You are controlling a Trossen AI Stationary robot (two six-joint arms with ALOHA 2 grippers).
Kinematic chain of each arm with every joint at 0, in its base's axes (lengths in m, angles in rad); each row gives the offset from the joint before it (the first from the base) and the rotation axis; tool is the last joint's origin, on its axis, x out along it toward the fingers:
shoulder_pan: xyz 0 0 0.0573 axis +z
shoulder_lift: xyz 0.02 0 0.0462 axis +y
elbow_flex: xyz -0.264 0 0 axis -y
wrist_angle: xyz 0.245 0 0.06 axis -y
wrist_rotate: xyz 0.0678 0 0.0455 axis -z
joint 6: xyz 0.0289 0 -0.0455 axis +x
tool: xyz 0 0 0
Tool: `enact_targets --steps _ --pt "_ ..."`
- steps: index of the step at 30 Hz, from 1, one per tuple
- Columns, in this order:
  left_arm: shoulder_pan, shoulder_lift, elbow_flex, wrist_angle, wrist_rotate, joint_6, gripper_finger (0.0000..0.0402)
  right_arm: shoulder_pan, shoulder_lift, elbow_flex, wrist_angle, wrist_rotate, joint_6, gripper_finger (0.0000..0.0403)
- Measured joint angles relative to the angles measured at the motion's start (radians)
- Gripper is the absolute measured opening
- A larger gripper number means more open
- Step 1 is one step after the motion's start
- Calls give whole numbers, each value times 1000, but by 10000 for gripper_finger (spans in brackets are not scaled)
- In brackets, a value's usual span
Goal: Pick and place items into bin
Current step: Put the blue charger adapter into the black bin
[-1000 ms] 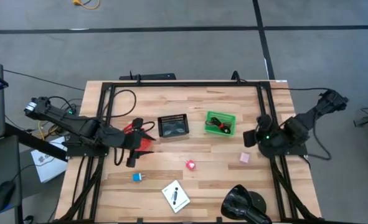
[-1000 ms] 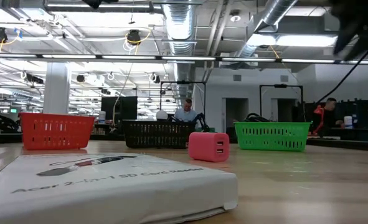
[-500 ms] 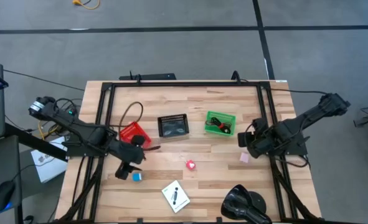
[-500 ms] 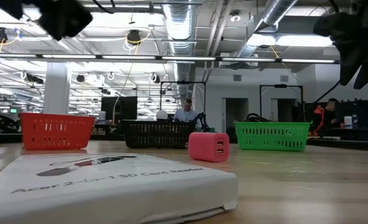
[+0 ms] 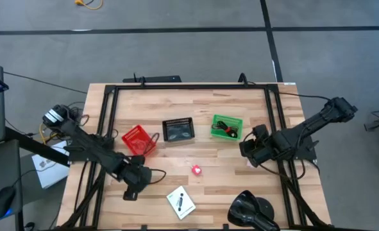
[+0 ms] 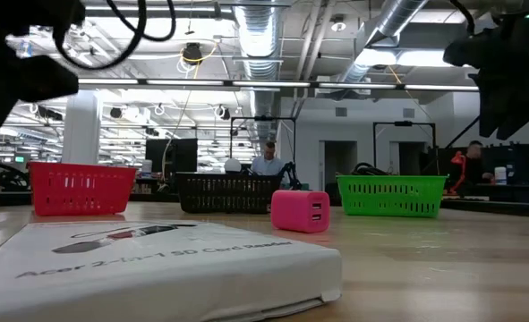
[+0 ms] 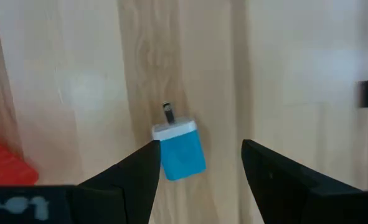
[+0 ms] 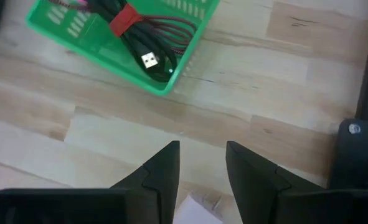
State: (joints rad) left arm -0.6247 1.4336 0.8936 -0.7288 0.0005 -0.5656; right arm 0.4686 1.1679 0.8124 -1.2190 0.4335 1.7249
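Observation:
My left gripper (image 7: 200, 149) is open and points down over the tiny blue piece (image 7: 179, 149), a blue plug lying flat on the wood between the fingers. In the high view the left gripper (image 5: 133, 186) hides that piece. My right gripper (image 8: 202, 146) is open above the pale pink cube (image 8: 199, 208), whose edge shows between its fingers; the right gripper (image 5: 247, 154) covers it from above. The pink-red piece (image 5: 195, 170) and the white card (image 5: 181, 201) lie on the table. The black-and-red stick (image 8: 124, 22), a tied cable, lies in the green bin (image 5: 226, 126).
A red bin (image 5: 138, 140) and a black bin (image 5: 179, 129) stand left of the green one in a row across the table's middle. The big glossy black lump (image 5: 253, 208) sits at the near edge. A black frame (image 5: 189, 86) borders the table. People show in the room behind.
My left gripper has swung from the red bin toward the near edge and now stands over the blue piece. My right gripper has come lower, over the pale pink cube, which it now hides in the high view.

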Motion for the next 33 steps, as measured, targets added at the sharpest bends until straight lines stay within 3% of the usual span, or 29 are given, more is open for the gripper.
enact_targets --steps 13,20,26,29,33 --pt "-4 153 0 -21 -31 -155 214 0 29 0 64 -13 -46 123" --pt "-4 226 0 -16 -39 -161 212 0 29 1 79 -13 -84 123" --pt "-4 235 2 -15 -82 -51 155 0 29 1 80 -13 -84 123" --pt "-4 233 35 -62 -177 6 131 0 29 1 80 -7 -84 123" --pt "3 232 128 -192 -466 76 131 0 29 1 80 15 -84 123"
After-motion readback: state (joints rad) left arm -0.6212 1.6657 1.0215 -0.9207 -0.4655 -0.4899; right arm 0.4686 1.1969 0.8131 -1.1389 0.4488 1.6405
